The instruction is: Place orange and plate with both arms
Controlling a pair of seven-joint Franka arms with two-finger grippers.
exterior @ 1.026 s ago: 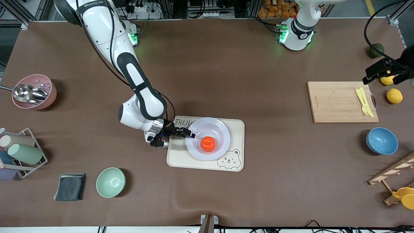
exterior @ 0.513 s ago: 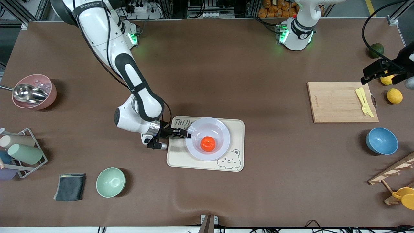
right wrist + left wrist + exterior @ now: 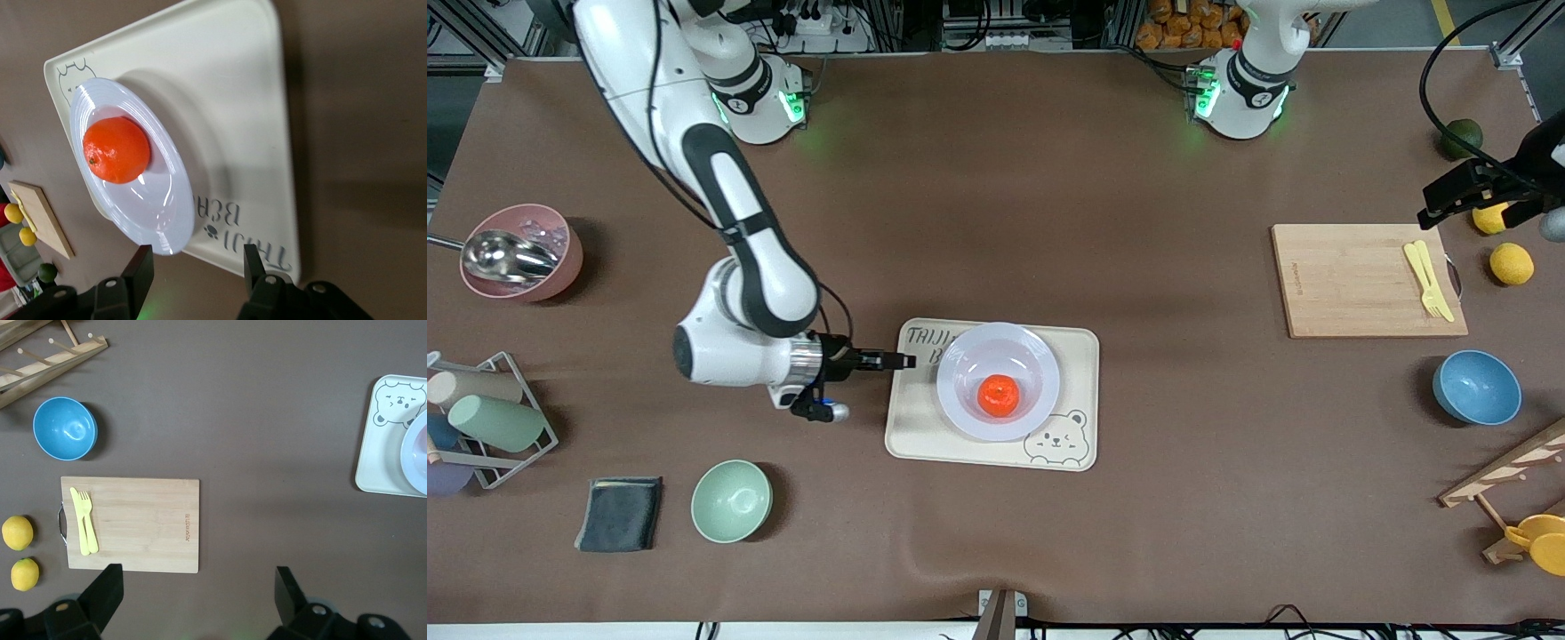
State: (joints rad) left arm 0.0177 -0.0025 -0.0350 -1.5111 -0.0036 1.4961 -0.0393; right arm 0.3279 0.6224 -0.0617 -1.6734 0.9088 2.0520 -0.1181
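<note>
The orange [image 3: 998, 396] lies in the pale lavender plate [image 3: 960, 391], which rests on the cream bear-print tray [image 3: 1076, 356]. Both also show in the right wrist view, the orange [image 3: 116, 150] in the plate [image 3: 163, 213]. My right gripper [image 3: 903, 361] is open and empty at the tray's edge toward the right arm's end, a short way off the plate's rim. My left gripper [image 3: 1472, 197] is open and empty, high over the table's left-arm end above the cutting board's corner. In the left wrist view only part of the tray and the plate's edge [image 3: 417, 453] show.
A wooden cutting board [image 3: 1360, 280] with a yellow fork [image 3: 1428, 278], two lemons [image 3: 1512, 263], a dark green fruit [image 3: 1462, 138] and a blue bowl [image 3: 1476, 388] lie at the left arm's end. A green bowl [image 3: 731, 500], grey cloth [image 3: 619, 514], cup rack [image 3: 480, 418] and pink bowl [image 3: 520, 252] lie at the right arm's end.
My right gripper has drawn back off the plate's rim toward the right arm's end of the table, now open and clear of it. Plate and orange stay on the tray. The left gripper barely moved.
</note>
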